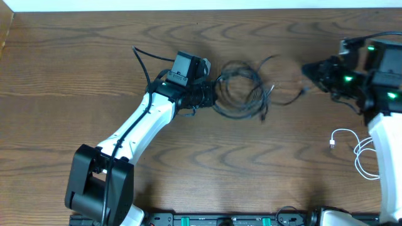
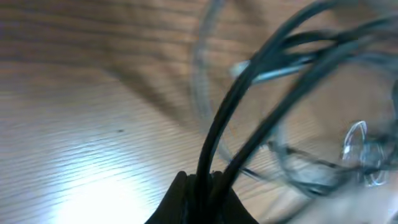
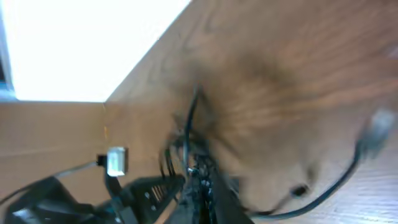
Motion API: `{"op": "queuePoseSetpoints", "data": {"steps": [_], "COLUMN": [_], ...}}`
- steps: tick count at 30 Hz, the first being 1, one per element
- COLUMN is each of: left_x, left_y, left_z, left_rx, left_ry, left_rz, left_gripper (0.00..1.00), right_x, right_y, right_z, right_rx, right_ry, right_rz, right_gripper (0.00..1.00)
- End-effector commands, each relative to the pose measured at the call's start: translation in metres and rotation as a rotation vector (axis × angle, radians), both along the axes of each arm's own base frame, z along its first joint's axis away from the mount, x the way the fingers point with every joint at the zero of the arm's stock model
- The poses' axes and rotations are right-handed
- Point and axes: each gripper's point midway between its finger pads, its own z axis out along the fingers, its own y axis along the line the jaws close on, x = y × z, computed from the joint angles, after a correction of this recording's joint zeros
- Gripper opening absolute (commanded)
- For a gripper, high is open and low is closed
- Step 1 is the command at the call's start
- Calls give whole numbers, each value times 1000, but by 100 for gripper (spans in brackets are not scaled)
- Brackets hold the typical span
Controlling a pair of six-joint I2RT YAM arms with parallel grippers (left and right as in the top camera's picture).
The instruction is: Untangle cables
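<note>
Two black cables (image 1: 239,91) hang as a tangled coil above the table's middle. My left gripper (image 1: 210,94) is shut on the coil's left edge. In the left wrist view the black strands (image 2: 249,106) rise straight out of the closed jaws (image 2: 202,183). One black cord end (image 1: 295,97) trails right from the coil. It also shows blurred in the right wrist view (image 3: 329,186). My right gripper (image 1: 308,70) hovers just above and right of that end. Its fingers (image 3: 202,183) look closed and hold nothing that I can make out. The white cable (image 1: 358,150) lies apart at the right edge.
The wooden table (image 1: 188,31) has its far edge at the top. A thick black cord (image 1: 147,59) runs from the left arm. The right arm's base (image 1: 386,125) stands next to the white cable.
</note>
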Motion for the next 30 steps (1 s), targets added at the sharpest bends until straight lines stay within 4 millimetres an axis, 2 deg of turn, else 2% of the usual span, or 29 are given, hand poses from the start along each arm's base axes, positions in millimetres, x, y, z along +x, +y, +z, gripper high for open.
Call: {"op": "queuePoseSetpoints", "data": {"steps": [1,4,6,7,9,13,17,18,20,21,22,24,30], "left_x": [5,11,10,9,9,3,-1,-1,1,1,1,3,7], "left_y": [21,56,60,58,50,18,-9,-12,-12,-12,-11,-8,4], "left_z": [-8,-20,-21,-21,-19,-8,8,10,11,11,10,9,2], "left_rx": [149,336,355,341,287,110,-57,-80,-93,-92,-86,-68,-2], "left_ry": [-83,-91,-87,-79,-58,-32,-11,-1,16,15,12,8,-2], "left_rz": [-51,40,47,54,74,12,-36,-23,9,8,12,25,67], "left_gripper": [8,8,8,8,8,8,9,17,49,61,67,70,70], "right_x": [-6,-10,-11,-12,-16,-29,-37,-38,-39,-40,-40,-41,-44], "right_y": [-14,-19,-23,-23,-20,-18,-16,-13,-6,-2,1,9,20], "right_z": [17,25,26,25,19,-7,-29,-32,-34,-35,-36,-37,-47], "right_rx": [-1,69,79,70,51,-59,-177,-196,-221,-234,-243,-265,-335], "right_ry": [-59,-74,-72,-73,-60,30,125,133,137,138,137,138,162], "right_rz": [-6,14,9,15,39,49,25,30,47,58,66,85,112], "right_gripper": [1,1,2,6,13,31,41,44,51,55,57,62,70]}}
